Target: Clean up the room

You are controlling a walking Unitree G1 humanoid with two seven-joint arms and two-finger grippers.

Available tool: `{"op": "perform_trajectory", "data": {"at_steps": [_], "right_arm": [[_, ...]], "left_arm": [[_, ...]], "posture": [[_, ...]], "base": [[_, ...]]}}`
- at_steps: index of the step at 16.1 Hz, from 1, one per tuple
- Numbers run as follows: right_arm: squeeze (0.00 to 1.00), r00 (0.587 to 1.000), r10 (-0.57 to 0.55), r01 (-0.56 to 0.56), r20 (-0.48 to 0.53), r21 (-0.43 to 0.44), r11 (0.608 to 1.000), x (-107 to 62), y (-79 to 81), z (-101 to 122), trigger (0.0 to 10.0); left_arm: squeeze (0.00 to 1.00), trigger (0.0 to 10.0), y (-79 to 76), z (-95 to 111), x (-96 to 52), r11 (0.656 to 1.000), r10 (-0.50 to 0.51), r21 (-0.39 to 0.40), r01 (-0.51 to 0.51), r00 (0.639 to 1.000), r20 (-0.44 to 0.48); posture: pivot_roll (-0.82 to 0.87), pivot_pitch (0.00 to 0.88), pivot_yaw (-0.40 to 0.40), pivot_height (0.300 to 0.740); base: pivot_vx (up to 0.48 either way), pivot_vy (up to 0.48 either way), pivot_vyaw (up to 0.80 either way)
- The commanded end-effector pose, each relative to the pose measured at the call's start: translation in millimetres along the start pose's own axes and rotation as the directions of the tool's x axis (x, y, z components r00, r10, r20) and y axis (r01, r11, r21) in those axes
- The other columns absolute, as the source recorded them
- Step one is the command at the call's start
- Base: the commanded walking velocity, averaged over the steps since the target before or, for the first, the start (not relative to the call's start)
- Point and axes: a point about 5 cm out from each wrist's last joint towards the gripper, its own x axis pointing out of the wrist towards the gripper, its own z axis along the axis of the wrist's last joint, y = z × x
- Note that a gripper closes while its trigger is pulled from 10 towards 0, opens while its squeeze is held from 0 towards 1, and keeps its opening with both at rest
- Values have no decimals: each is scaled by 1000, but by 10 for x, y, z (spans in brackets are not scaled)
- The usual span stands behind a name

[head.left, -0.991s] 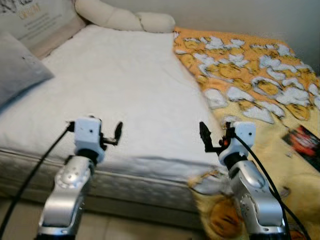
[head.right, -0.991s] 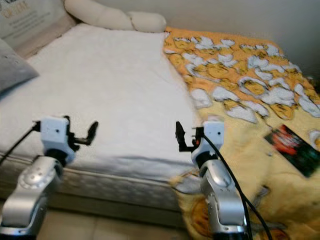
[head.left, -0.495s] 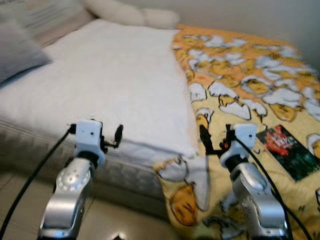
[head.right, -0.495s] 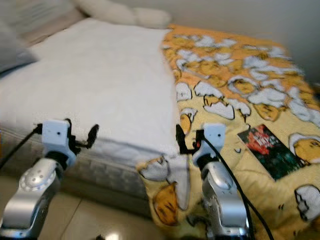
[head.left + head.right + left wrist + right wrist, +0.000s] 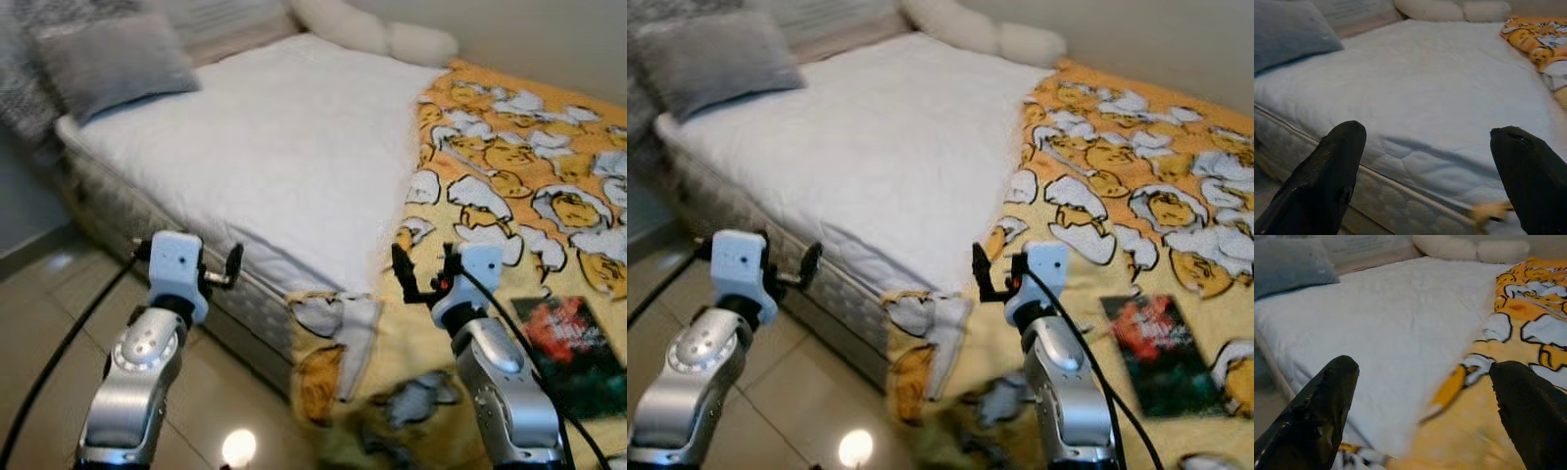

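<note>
1. The robot stands at the foot corner of the bed [image 5: 294,147], with both arms raised in front of it and nothing held.
2. The left gripper [image 5: 1425,171] hangs over the tiled floor [image 5: 59,304] just off the mattress's near edge; its fingers [image 5: 1327,171] are spread wide apart and empty.
3. The right gripper [image 5: 1420,406] hovers above the near edge of the yellow blanket [image 5: 509,186], its fingers [image 5: 1317,406] likewise wide apart, clamping nothing.
4. The blanket, printed with a cartoon pattern, covers the right side of the bed, while the white mattress on the left side lies bare. Its near corner is folded and hangs over the foot edge toward the floor.
5. A dark book or magazine [image 5: 568,338] lies on the blanket near the foot edge, to the right of the right gripper.
6. A grey pillow [image 5: 113,64] sits at the head corner on the left, and a long cream cushion [image 5: 377,34] runs along the head edge.
7. Judging by this, the tidying looks barely begun: the blanket is not yet spread across the mattress, and the book is not yet put away.
</note>
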Motion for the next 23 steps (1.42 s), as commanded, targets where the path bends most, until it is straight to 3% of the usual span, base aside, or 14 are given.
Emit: {"op": "perform_trajectory", "data": {"at_steps": [1,9,21,23], "right_arm": [[1000,1000,-24,24,2,11,1000,-17,-54,10,10000],[1000,1000,-16,16,-20,11,1000,-33,-39,-51,10000],[1000,999,-3,4,-35,25,1000,-16,1,-81,10000],[1000,999,-5,7,-44,44,999,-12,-1,-86,10000]], "left_arm": [[1000,10000,-44,45,16,1000,-26,15,26,1000,17],[1000,10000,-35,38,6,999,-38,21,37,999,17],[1000,10000,-23,2,-7,998,-44,42,44,999,-3],[1000,10000,-23,6,-3,998,-42,37,41,999,1]], "posture": [[-96,0,-29,740],[-89,0,-37,740],[-87,0,-43,740],[-88,0,-48,740]], "base": [[0,-480,0],[0,-461,0],[0,0,0],[0,0,-800]]}}
